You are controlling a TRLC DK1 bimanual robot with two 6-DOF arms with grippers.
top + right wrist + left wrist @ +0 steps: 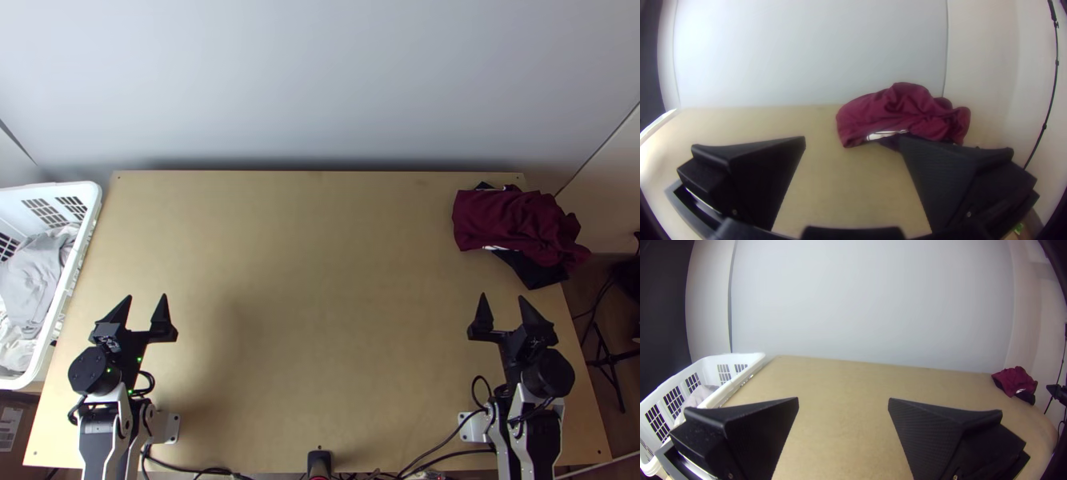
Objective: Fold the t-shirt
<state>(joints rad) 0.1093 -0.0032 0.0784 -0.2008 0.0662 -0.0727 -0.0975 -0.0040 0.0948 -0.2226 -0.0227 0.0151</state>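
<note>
Maroon cloth (pixel 516 220) lies bunched at the table's far right corner, over dark cloth (pixel 532 270) with a bit of white between them. The same maroon cloth (pixel 902 111) is beyond the right gripper's fingers in the right wrist view, and the maroon cloth (pixel 1016 380) is small and far off in the left wrist view. My left gripper (pixel 146 302) stands open at the near left, its fingers apart in the left gripper's (pixel 843 402) own view. My right gripper (pixel 502 304) is open at the near right, short of the cloth; the right gripper (pixel 853 141) holds nothing.
A white basket (pixel 90 228) with light grey and white cloths (pixel 32 276) stands at the table's left edge. Bare wooden tabletop (pixel 320 296) stretches between the arms. A pale wall (pixel 320 80) rises behind the table. Black cables (pixel 444 438) run along the near edge.
</note>
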